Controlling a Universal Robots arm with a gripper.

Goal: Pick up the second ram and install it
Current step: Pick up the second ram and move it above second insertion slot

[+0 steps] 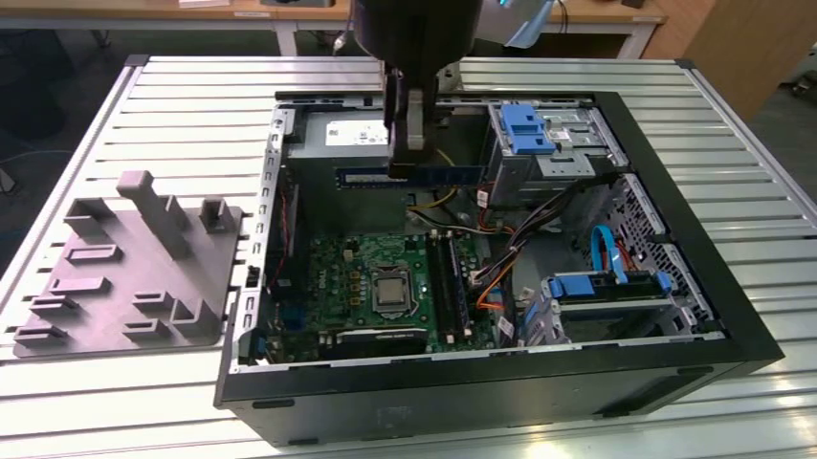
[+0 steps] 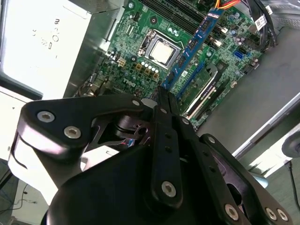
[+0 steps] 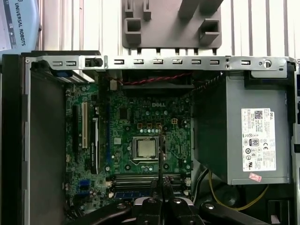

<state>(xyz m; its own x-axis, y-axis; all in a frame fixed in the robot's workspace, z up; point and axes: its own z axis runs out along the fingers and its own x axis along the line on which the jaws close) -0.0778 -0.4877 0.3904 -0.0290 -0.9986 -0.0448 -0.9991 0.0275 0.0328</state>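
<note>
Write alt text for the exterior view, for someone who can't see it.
A robot gripper, jaws shut on a memory stick, holds it level over an open computer case on a slatted table. A grey slotted block lies beside the case at the exterior view's left.

One open black computer case (image 1: 511,378), one green motherboard (image 1: 342,279), one grey slotted plastic block (image 1: 128,277), one blue memory stick (image 1: 450,175).

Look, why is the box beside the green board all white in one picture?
Second wrist view: bright light glares off the power supply, washing it white, while the gripper holding the second ram looks shadowy. First wrist view: the same box is evenly lit grey.
</note>
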